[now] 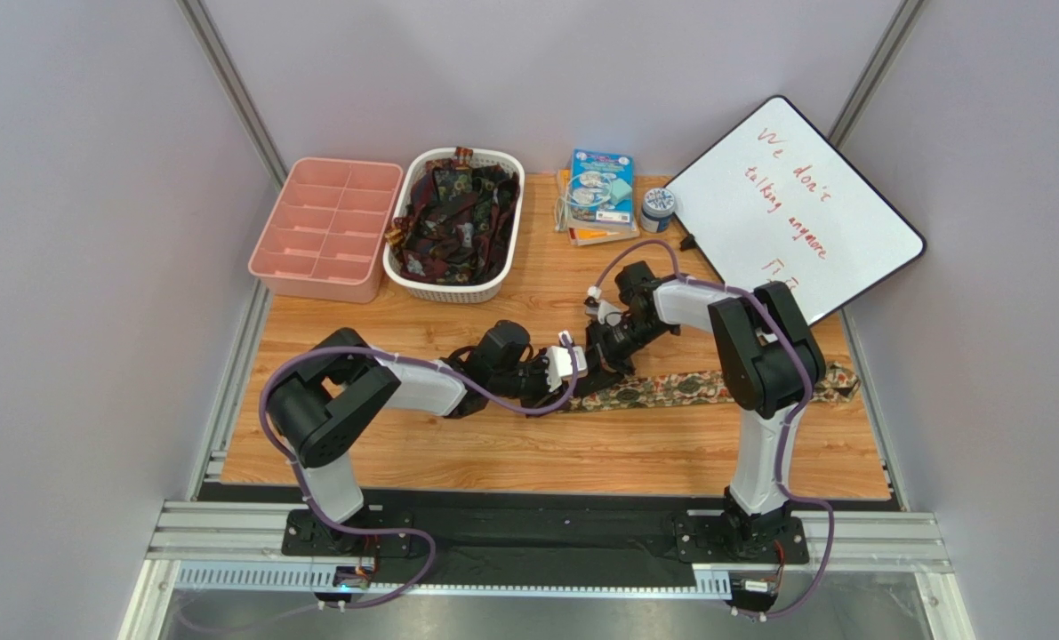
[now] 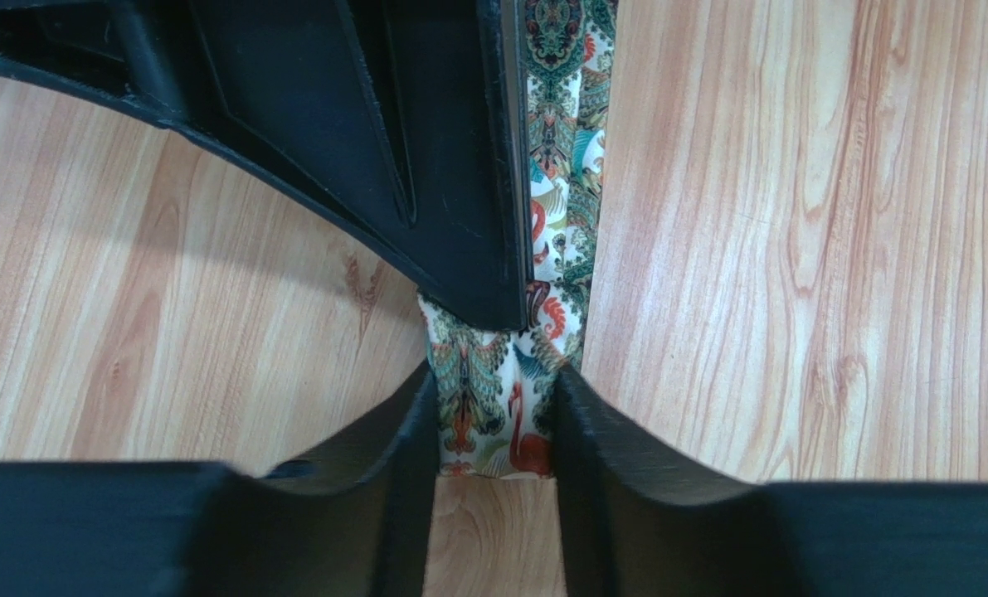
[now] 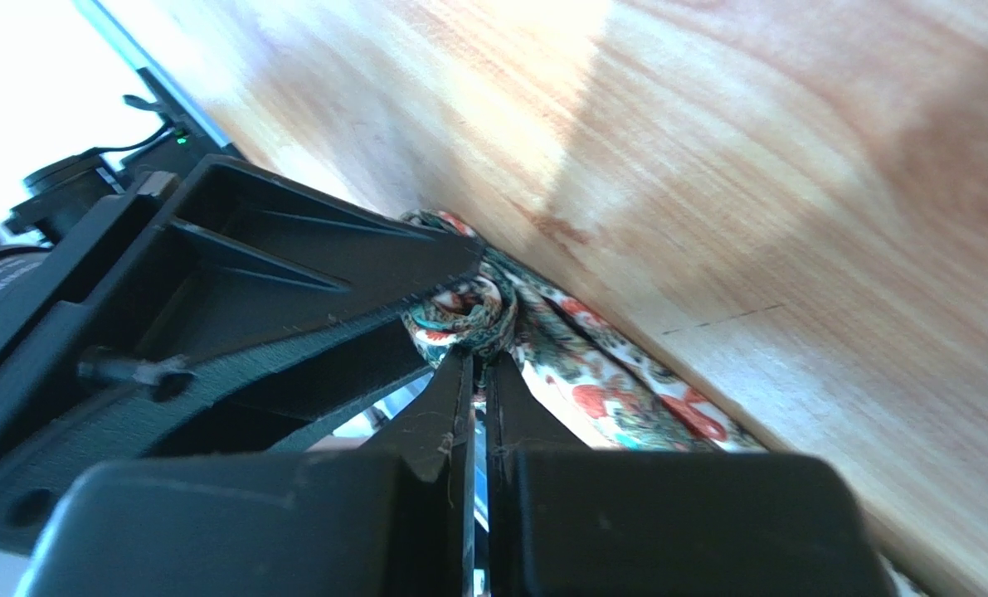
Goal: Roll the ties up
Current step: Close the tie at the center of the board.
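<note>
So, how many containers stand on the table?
2. A pink divided tray at the back left, and a white basket just beside it, full of ties. Nothing seems to hide another.

The right gripper (image 3: 471, 363) has its jaws almost together, tips at the rolled end of the patterned tie (image 3: 586, 373). The left gripper (image 3: 451, 296) flanks that roll from the left. The remaining tie lies flat on the wooden table (image 3: 773, 187).

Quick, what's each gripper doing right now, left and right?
Left gripper: partly open around the end of the tie.
Right gripper: closed, pinching the tie at its rolled part.
</note>
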